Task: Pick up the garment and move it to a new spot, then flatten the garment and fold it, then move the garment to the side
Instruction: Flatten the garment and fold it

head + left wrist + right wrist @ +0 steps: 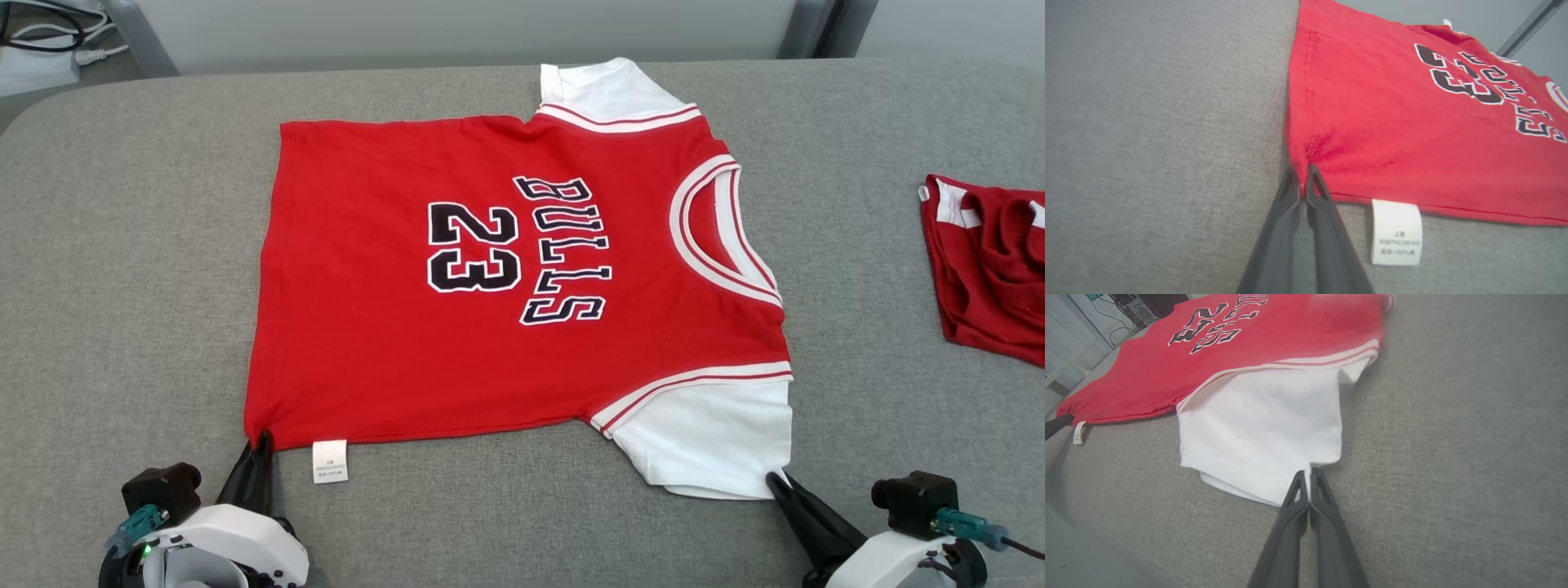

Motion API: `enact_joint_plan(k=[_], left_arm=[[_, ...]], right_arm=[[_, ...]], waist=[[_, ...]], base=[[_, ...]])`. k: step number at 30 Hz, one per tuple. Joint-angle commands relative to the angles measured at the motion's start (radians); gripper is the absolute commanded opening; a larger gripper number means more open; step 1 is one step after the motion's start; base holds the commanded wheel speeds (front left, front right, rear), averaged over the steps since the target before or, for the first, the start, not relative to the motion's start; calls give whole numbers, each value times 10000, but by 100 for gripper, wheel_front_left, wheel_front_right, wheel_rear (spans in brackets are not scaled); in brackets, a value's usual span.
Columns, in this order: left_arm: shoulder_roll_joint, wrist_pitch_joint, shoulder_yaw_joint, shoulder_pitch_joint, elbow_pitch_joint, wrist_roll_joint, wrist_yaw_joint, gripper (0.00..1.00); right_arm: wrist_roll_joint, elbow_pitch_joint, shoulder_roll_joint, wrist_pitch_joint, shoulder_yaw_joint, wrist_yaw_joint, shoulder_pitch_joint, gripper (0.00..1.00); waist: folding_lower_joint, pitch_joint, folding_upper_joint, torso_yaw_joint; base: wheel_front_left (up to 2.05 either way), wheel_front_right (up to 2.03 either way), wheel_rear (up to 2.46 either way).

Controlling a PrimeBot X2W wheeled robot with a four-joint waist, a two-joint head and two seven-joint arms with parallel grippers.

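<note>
Red-and-white jersey (pixel 506 278) lying flat, print up, in the middle of a grey padded surface (pixel 122 245), collar to the right. Risk: each grip takes only a sliver of cloth at a corner, so a quick or uneven lift would likely pull the fabric free, or drag the jersey askew and wrinkle it. Left gripper (pixel 261 443), fingers pressed together, pinches the near-left hem corner, just beside the care label (pixel 330 461). Right gripper (pixel 772 478), fingers likewise together, pinches the near corner of the white sleeve (pixel 710 433). The jersey stretches away from both toward the far side. A second red garment (pixel 988 261) lies well apart at the right edge.
</note>
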Motion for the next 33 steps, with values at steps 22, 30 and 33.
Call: enact_joint_plan(k=[22,30,33], left_arm=[[666,-61,61,552,404,148,-53,0],[832,-26,-63,565,692,209,-39,0],[878,-19,-119,577,729,255,-2,0]], right_arm=[[1561,-2092,-2149,1080,1904,42,327,0],[2053,-2866,-2707,1780,2297,42,481,0],[2172,-3002,-2851,1950,2338,42,523,0]], waist=[[0,-958,-1,85],[0,-1060,-1,70],[0,-1062,-1,70]], base=[[0,0,0],[0,0,0],[0,0,0]])
